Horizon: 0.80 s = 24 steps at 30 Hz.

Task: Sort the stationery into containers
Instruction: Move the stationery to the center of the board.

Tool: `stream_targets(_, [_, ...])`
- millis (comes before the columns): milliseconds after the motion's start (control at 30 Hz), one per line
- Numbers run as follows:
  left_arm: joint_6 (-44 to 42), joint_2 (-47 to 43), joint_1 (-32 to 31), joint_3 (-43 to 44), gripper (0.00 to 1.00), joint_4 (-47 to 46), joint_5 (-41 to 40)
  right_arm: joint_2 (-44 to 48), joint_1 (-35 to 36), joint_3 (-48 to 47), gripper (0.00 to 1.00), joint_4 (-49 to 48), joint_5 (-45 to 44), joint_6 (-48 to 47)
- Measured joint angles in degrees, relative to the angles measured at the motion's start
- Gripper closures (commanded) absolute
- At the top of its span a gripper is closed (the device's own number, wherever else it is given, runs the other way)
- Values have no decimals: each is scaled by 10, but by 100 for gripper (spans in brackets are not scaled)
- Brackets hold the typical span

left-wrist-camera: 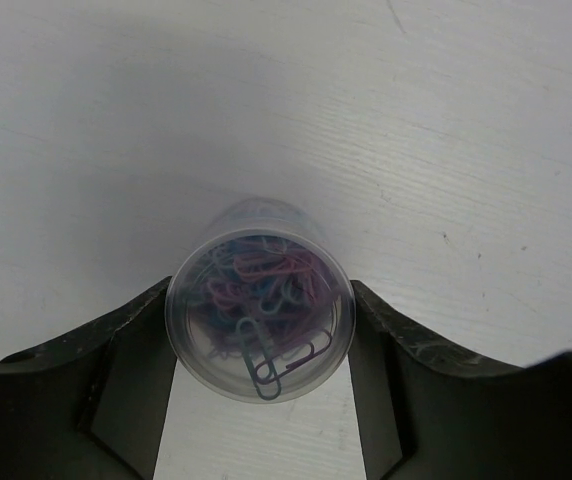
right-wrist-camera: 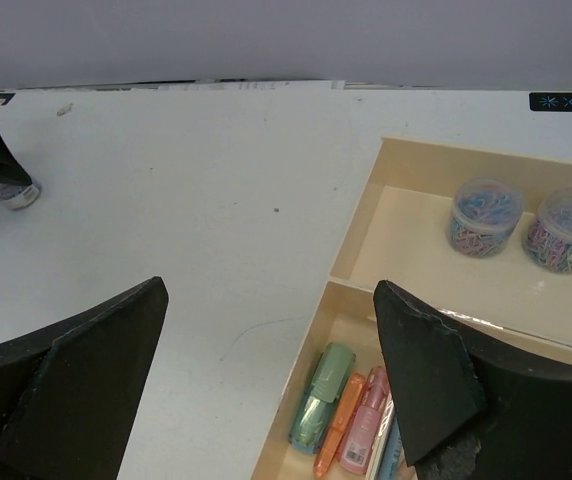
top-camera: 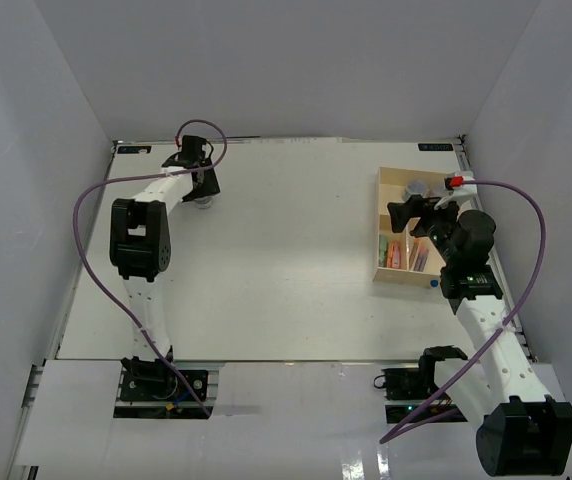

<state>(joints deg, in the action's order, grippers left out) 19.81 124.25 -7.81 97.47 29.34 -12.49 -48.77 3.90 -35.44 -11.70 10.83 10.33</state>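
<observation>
- Table [top-camera: 286, 260]: white work surface; it carries all task items.
- Tray [right-wrist-camera: 354, 235]: sits at the right edge of the table, towards the far-right corner. One compartment holds two clip pots [right-wrist-camera: 484, 215]. The adjoining compartment holds markers [right-wrist-camera: 324, 408] lying side by side.
- Right gripper [right-wrist-camera: 256, 370]: jaws wide and empty, positioned above the tray's left wall.
- Left gripper [left-wrist-camera: 259, 340]: positioned near the far edge of the table, towards the far-left corner. The jaws bracket the loose pot [left-wrist-camera: 259, 310] on both sides. They appear to meet its wall, but firm contact cannot be confirmed from the wrist view.
- Loose pot: clear, filled with coloured paper clips, tipped over with its long axis slanted. It is centred between the left jaws. The tray lies well apart, across the table to the right. The left arm is the nearer one for this pick.
</observation>
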Motion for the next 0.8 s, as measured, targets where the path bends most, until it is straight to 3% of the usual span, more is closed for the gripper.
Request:
stream_targets(133, [-39, 0, -21, 0, 77, -1, 16, 0, 3, 2, 10, 1, 8, -1])
stream_targets(233, [-59, -2, -67, -4, 79, -7, 27, 0, 6, 4, 10, 3, 17, -2])
stream_targets(533, [-89, -15, -320, -24, 79, -12, 53, 1, 39, 4, 10, 26, 26, -18])
stream_targets(733, [-87, -15, -418, -24, 69, -11, 59, 1, 58, 4, 10, 42, 26, -31])
stream_targets(767, [-85, -15, -423, -24, 65, -11, 59, 1, 61, 4, 10, 46, 25, -33])
stream_targets(800, [-83, -15, -426, -24, 54, -11, 59, 1, 64, 4, 10, 49, 24, -35])
